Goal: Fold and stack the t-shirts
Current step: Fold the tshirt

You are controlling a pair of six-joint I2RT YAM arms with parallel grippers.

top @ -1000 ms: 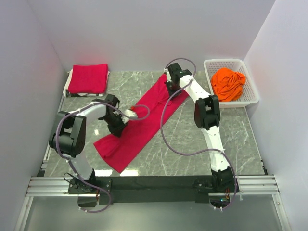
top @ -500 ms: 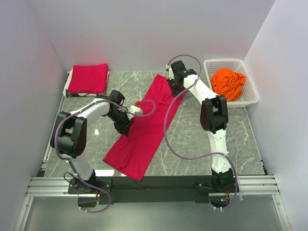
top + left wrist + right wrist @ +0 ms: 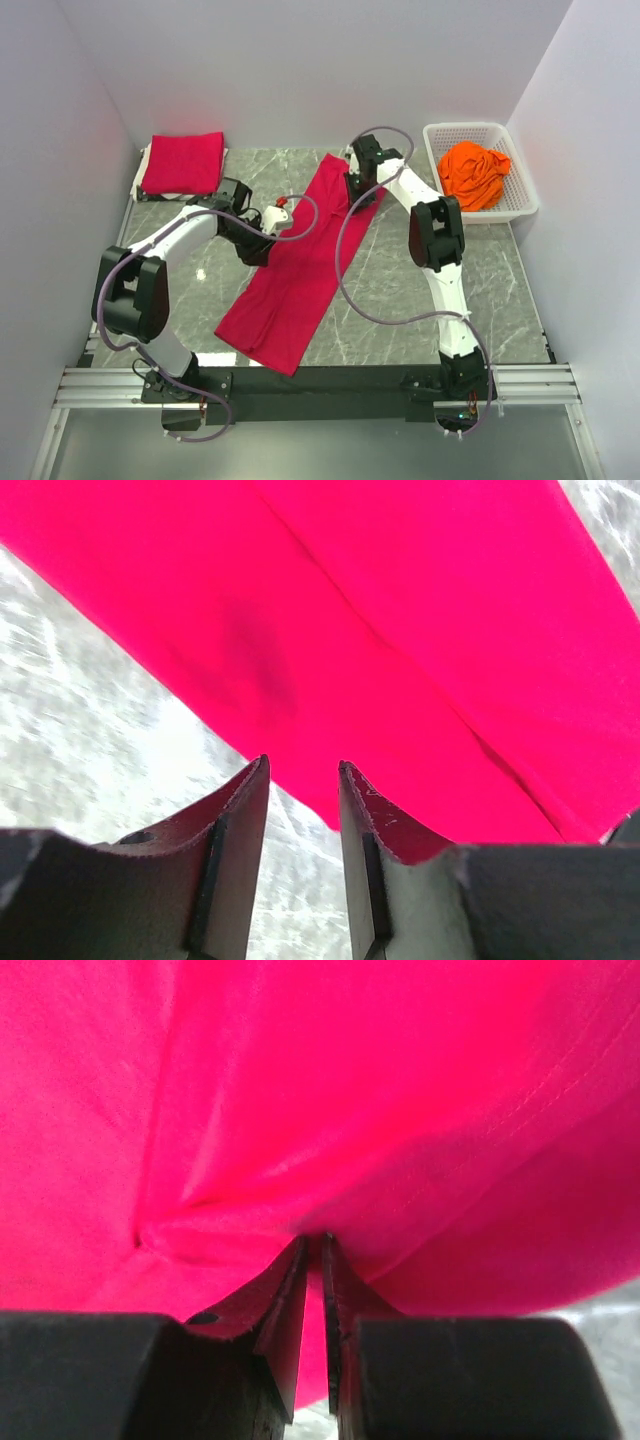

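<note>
A long crimson t-shirt (image 3: 300,265) lies folded lengthwise across the marble table, running from the far middle to the near left. My right gripper (image 3: 362,185) is shut on the shirt's far end; the right wrist view shows cloth (image 3: 330,1140) bunched between the fingertips. My left gripper (image 3: 258,240) is open at the shirt's left edge, its fingers (image 3: 235,830) apart over bare table with the cloth (image 3: 380,640) just beyond them. A folded crimson t-shirt (image 3: 183,163) lies at the far left. An orange t-shirt (image 3: 474,172) sits crumpled in the basket.
The white lattice basket (image 3: 525,195) stands at the far right against the wall. White walls close in on three sides. The folded red shirt rests on something white (image 3: 143,172). Light purple cables loop from both arms over the table.
The left gripper has let go of the shirt's edge and risen. The near end of the shirt swung right and now lies flat. The right gripper stayed on the far end.
</note>
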